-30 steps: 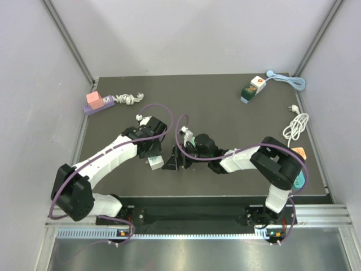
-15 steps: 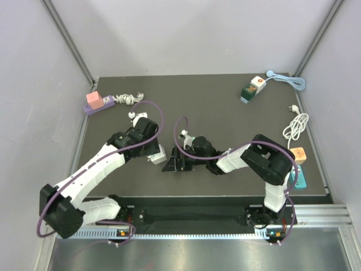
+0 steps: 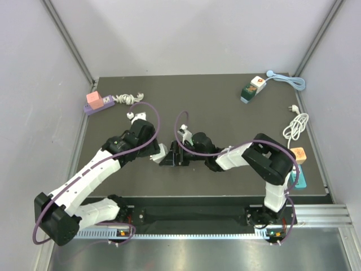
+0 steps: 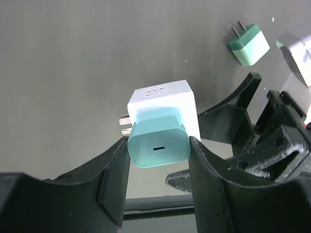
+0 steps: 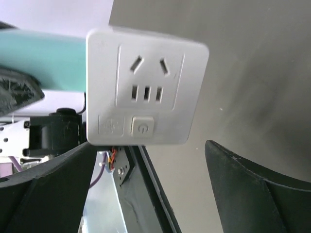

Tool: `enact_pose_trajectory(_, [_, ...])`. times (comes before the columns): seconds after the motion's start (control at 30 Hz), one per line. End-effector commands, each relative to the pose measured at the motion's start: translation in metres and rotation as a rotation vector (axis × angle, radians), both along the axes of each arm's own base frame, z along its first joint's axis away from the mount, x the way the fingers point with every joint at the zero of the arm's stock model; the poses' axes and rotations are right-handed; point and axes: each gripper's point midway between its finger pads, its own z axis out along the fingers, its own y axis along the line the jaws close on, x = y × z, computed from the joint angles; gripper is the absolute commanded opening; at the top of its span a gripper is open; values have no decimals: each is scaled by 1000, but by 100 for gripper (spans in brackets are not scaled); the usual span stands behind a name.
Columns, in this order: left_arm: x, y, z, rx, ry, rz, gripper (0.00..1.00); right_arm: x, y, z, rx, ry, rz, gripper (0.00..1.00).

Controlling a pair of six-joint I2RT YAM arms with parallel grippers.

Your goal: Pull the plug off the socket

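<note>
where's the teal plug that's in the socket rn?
Left wrist view: the teal plug is clamped in the left tool, seated in the white socket cube. Top view: mid-table, just left of the right tool.

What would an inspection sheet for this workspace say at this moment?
Surface: dark table.
Job's things: teal plug seated in white socket cube.
Clutter: pink adapter on purple strip; green-white adapter; orange cube; teal power strip.
Grippers: left gripper jaws shut on teal plug; right gripper jaws open at the white socket cube.
Cables: coiled white cable; light-blue cable; purple arm cables.
Surroundings: pale walls; metal rail in front.
</note>
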Motion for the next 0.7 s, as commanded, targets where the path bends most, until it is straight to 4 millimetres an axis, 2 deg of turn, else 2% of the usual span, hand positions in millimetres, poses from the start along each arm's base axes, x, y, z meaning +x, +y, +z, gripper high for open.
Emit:
enact_pose_trajectory(0.0, [12, -10, 22, -65, -93, -22, 0, 21, 7, 41, 81, -91, -30, 91])
enact_pose_trajectory(0.1, [11, -12, 23, -72, -91, -36, 0, 29, 7, 47, 99, -103, -46, 87])
enact_pose_trajectory(0.2, [11, -14, 24, -81, -94, -42, 0, 35, 9, 48, 102, -102, -45, 76])
enact_pose_trajectory(0.23, [11, -15, 25, -86, -96, -45, 0, 36, 10, 48, 105, -101, -43, 68])
enact_pose_trajectory(0.27, [11, -16, 24, -88, -94, -51, 0, 37, 11, 47, 107, -94, -40, 66])
enact_pose_trajectory(0.47, [10, -18, 25, -96, -97, -61, 0, 38, 15, 51, 134, -94, -37, 64])
enact_pose_trajectory(0.67, [10, -20, 26, -105, -96, -75, 0, 38, 16, 51, 146, -100, -31, 73])
